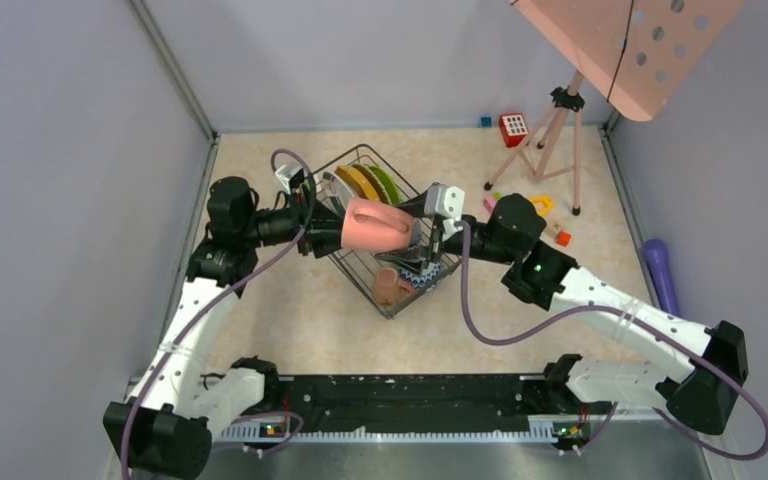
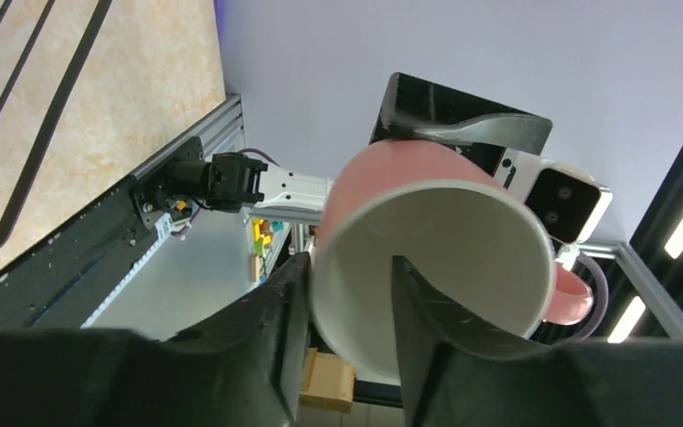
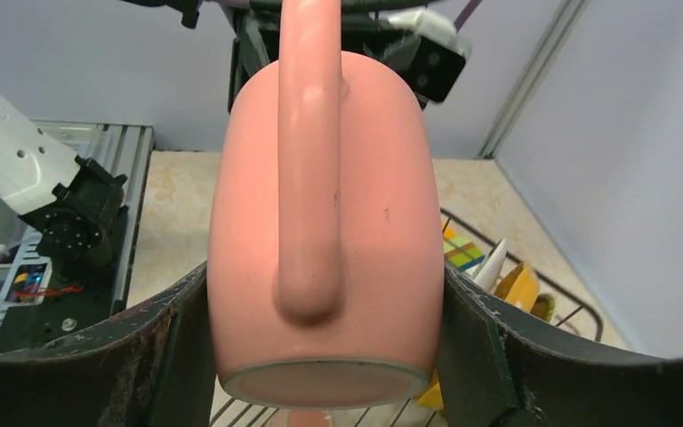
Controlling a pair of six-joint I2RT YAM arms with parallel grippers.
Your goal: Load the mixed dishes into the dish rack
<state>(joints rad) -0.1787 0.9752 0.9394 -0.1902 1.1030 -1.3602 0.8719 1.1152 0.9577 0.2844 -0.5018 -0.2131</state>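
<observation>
**Pink mug between both grippers over the rack**

Both my arms meet above the dark wire dish rack point(image 1: 388, 312). A pink ceramic mug point(image 1: 375, 225) hangs between them on its side, clear of the wires; its mouth faces my left arm and its base faces my right.

My left gripper point(image 2: 349, 267) is letting go of the mug's rim wall, one finger inside the pale interior and the other against the pink outside. In the left wrist view the handle shows at the mug's far side.

My right gripper point(image 3: 325, 276) straddles the base end. Its two fingers point(image 3: 173, 342) lie against opposite sides of the body, closed on it as far as the right wrist view shows; the handle runs up the middle of that view, toward the camera.

In the rack's far half four plates stand on edge in the slots, side by side: a white plate point(image 1: 336, 186), two yellowish plates point(image 1: 360, 181) and a lime green plate point(image 1: 386, 183).

At the rack's near end, below the held mug, a second pink mug point(image 1: 392, 286) lies just beside a blue-white patterned bowl point(image 1: 422, 276).

The rack stands on the tan speckled tabletop point(image 1: 290, 320). A red toy block point(image 1: 513, 128) sits well apart near the back wall, beside the pink perforated board on a tripod point(image 1: 650, 55).
</observation>
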